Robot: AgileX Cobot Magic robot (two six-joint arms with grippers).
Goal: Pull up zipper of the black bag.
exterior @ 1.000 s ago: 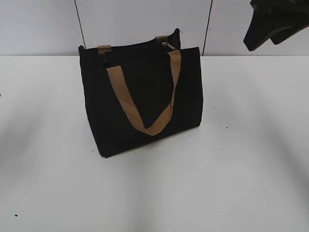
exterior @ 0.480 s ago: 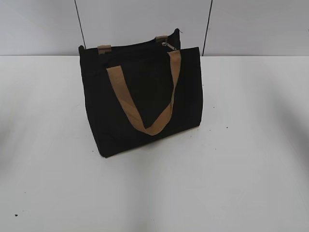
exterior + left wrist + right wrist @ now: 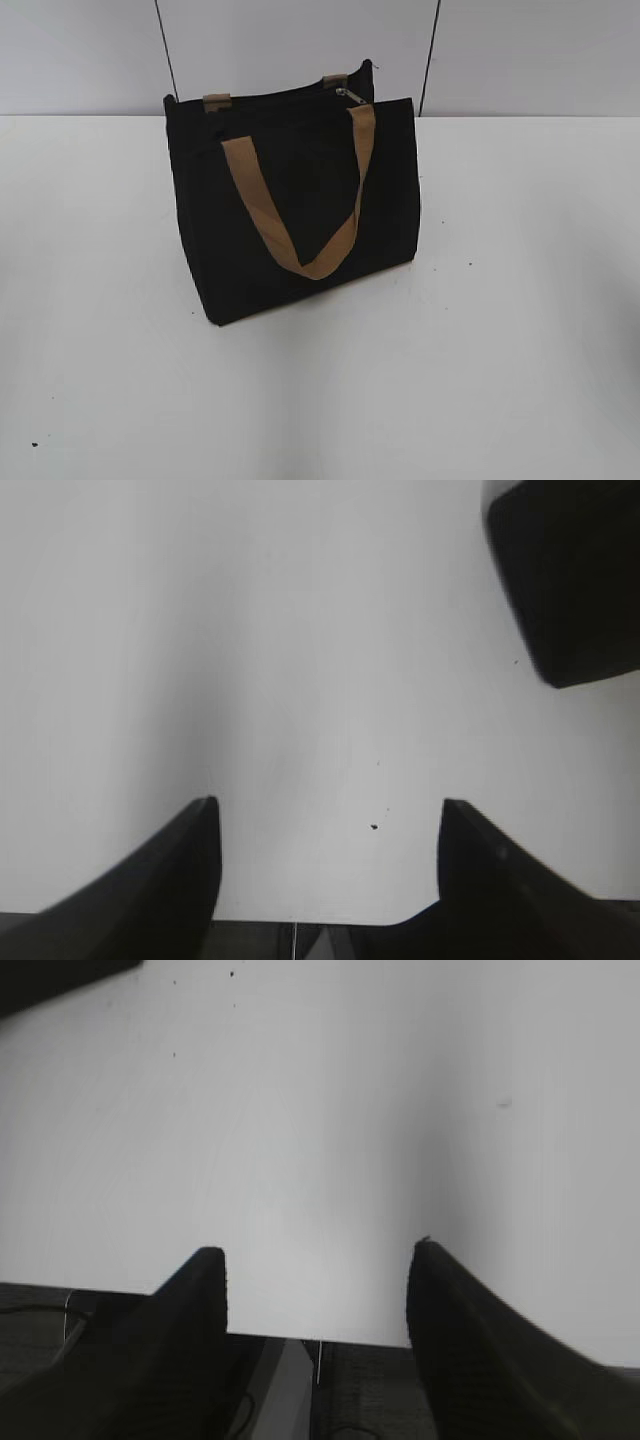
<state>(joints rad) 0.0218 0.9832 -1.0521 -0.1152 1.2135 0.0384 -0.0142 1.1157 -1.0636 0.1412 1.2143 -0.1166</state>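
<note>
1. The black bag (image 3: pixel 295 205) stands upright on the white surface (image 3: pixel 520 300), left of centre in the exterior view, with neither arm in that view. Judging from this, the step in hand is either the very start or a finished, withdrawn pose; I cannot tell whether the track is closed.

2. The zipper (image 3: pixel 349 95) sits at the top edge near the bag's right end, beside the right tan tab (image 3: pixel 334 80).

3. The left gripper (image 3: pixel 325 825) is spread wide and holds nothing; it hangs above bare surface, with a black corner of the bag (image 3: pixel 570 575) at the upper right of its view.

4. The right gripper (image 3: pixel 315 1275) is likewise spread wide and empty, over the surface's near edge.

5. If the pull remains to be done, it calls for one gripper to steady the soft bag while the other pinches the tiny pull.

6. The bag is matte black fabric, boxy and slightly slumped; the tan webbing handle (image 3: pixel 300 225) hangs in a U shape. The pull is small, silvery metal, likely slippery.
</note>
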